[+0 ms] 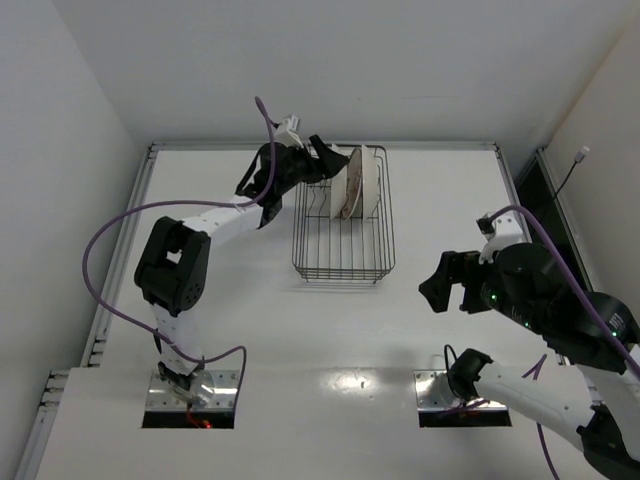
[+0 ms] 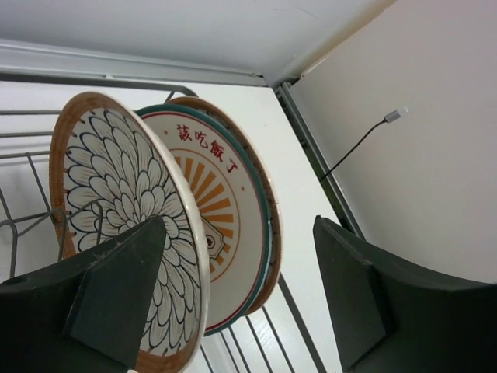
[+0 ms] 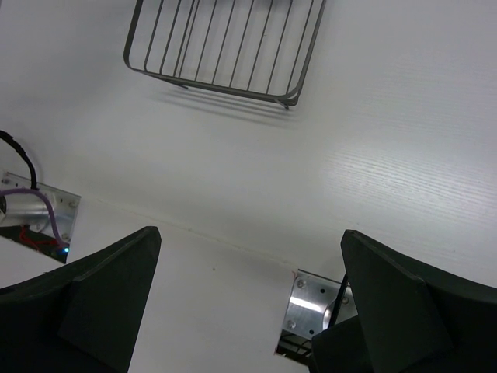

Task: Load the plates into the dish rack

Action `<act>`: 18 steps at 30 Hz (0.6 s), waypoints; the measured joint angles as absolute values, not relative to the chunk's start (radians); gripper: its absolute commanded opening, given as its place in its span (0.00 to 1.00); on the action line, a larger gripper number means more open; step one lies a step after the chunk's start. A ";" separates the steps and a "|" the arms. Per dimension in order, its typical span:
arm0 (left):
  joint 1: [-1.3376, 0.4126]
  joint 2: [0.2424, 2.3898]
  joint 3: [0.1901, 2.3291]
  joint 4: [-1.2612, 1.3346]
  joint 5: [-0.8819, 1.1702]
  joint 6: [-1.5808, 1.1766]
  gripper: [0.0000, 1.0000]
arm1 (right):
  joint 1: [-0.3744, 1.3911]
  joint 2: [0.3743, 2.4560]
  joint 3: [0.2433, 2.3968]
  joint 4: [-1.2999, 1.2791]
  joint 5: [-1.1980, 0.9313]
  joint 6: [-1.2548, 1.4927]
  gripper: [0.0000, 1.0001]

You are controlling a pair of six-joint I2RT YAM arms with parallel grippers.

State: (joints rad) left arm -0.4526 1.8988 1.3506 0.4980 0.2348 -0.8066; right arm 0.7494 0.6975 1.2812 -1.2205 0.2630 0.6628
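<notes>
The black wire dish rack [image 1: 340, 240] stands at the back middle of the table. Three plates [image 1: 356, 185] stand upright on edge in its far end. In the left wrist view the nearest is a petal-pattern plate [image 2: 116, 194], then the white sunburst plate [image 2: 217, 198], then an orange-brown rim [image 2: 264, 194] of the third behind it. My left gripper [image 1: 325, 158] is open at the rack's far left corner; in its own view [image 2: 237, 287] the plates' lower edges lie between its spread fingers, gripped by neither. My right gripper [image 1: 447, 283] is open and empty, right of the rack.
The rack's near half [image 3: 225, 54] holds only bare wires. The table's raised back edge is close behind the plates, the right wall well off to their right. A dangling cable [image 2: 365, 140] hangs on that wall. Metal base mounts [image 1: 190, 395] [image 3: 311, 311] sit at the near edge.
</notes>
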 measured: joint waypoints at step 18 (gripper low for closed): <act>-0.439 1.475 1.314 0.107 0.107 -0.491 0.97 | 0.749 0.689 1.249 -1.231 0.374 0.696 1.00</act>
